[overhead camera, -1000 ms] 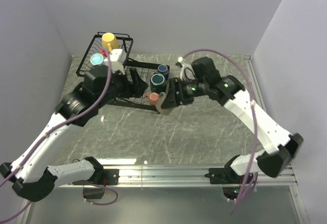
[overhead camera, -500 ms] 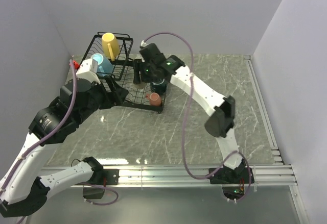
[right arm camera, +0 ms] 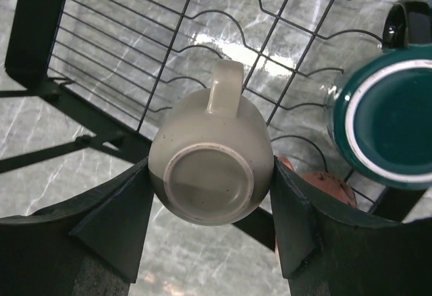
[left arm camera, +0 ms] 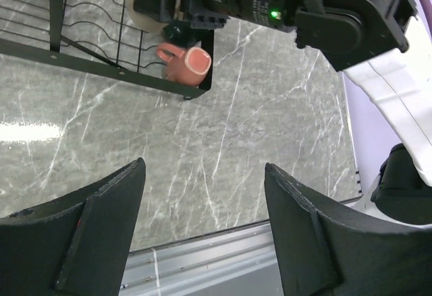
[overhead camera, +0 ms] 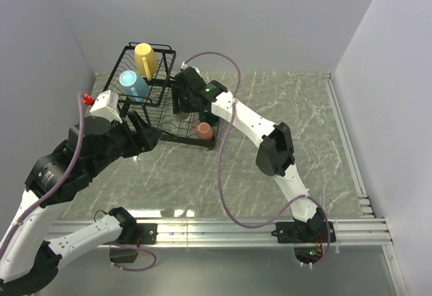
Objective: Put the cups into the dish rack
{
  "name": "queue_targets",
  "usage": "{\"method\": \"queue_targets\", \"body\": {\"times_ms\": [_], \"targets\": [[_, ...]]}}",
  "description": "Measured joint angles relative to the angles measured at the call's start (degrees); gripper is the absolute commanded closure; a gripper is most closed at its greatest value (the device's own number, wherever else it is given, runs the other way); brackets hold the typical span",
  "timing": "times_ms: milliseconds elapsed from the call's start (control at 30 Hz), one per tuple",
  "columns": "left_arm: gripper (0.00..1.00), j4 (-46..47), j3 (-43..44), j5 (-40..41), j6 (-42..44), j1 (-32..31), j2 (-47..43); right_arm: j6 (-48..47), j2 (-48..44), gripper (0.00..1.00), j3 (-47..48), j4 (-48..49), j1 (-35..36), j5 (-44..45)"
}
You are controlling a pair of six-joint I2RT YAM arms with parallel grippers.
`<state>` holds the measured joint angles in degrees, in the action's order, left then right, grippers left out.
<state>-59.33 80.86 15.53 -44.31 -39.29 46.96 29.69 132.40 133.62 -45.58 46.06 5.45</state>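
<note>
Right wrist view: the right fingers are closed on an olive mug, one dark pad pressed to each side of its body. The mug's round unglazed base faces the camera and its handle points toward the top of the frame. Behind it lie the wavy black wires of the rack. At the right edge of the frame a teal mug sits on the rack with its base toward the camera, close to the olive mug but not touching it. A dark handle shows at its upper edge.

Left wrist view: the left fingers are spread wide apart with nothing between them, hanging over bare marbled counter. In the upper middle of the frame a salmon mug lies on its side in the corner of the rack's flat tray, its base turned to the right and its handle to the left. Above it the right arm fills the top of the frame, with a pale sliver of the olive mug showing at its left end.

Top view: the rack stands in the upper left of the counter. In its raised basket are a yellow mug and, just below and left of it, a light blue mug with its base up. The right arm reaches across to the flat tray in the upper middle. The left arm is in the lower left, its fingers just off the rack's near edge.
</note>
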Motion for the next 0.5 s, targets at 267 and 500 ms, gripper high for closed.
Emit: {"method": "queue_targets", "body": {"times_ms": [267, 500], "targets": [[0.23, -1.46, -0.52, -0.90, -0.07, 0.00, 0.74, 0.96, 4.42, 1.00, 0.37, 2.47, 1.11, 2.05], [0.22, -1.88, -0.83, -1.07, 0.33, 0.00, 1.03, 1.07, 7.10, 1.00, 0.09, 2.25, 2.49, 6.36]]}}
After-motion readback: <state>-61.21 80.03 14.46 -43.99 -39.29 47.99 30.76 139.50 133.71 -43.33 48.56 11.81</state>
